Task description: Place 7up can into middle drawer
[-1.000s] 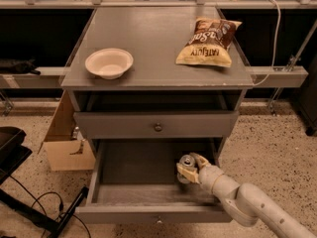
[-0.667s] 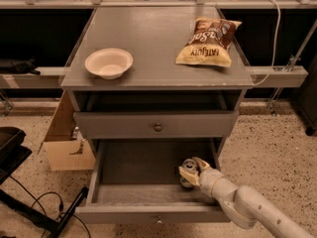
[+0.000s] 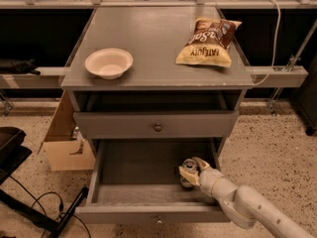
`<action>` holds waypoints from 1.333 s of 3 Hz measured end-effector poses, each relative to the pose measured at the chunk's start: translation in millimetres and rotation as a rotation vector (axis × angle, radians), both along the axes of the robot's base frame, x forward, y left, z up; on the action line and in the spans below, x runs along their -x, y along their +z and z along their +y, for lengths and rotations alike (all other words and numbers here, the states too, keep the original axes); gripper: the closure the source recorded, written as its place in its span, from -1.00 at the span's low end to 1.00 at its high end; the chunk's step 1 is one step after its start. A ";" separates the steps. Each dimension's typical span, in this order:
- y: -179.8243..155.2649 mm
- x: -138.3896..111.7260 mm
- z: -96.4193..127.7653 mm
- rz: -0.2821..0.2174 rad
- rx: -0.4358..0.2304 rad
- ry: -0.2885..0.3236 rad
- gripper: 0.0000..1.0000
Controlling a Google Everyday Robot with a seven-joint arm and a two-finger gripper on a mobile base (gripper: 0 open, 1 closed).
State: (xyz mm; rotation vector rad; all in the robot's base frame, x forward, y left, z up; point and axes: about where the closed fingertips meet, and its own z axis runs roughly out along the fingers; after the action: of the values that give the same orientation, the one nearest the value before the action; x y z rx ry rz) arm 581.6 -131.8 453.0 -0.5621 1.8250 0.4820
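Note:
The 7up can (image 3: 187,165) shows its silver top; it stands upright at the right side of the open middle drawer (image 3: 138,170), low against the drawer floor. My gripper (image 3: 194,169) reaches into the drawer from the lower right, and its pale fingers (image 3: 189,172) are opening around the can. The can's green-and-white sides are mostly hidden by the fingers. The drawer is pulled out, with its small knob (image 3: 158,220) on the front edge.
The shut upper drawer front (image 3: 157,126) sits just above the can. On the cabinet top are a white bowl (image 3: 108,62) and a brown-and-yellow chip bag (image 3: 208,41). A cardboard box (image 3: 67,142) stands on the floor at the left, with cables and a black base (image 3: 12,150) beside it.
My gripper has moved the can slightly down and to the right inside the drawer. Nothing else has moved.

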 end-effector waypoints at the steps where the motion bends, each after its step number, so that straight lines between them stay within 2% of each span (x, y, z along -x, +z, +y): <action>1: 0.0 0.0 0.0 0.000 0.000 0.000 -0.41; 2: 0.5 -0.3 0.5 0.001 -0.007 0.003 -0.87; 3: 5.3 0.5 -4.1 0.000 -0.059 0.004 -1.00; 4: 16.9 4.1 -13.0 -0.007 -0.118 0.020 -1.00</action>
State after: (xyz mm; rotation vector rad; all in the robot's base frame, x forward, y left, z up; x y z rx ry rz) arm 577.5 -144.8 469.9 -0.5012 1.7725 0.5959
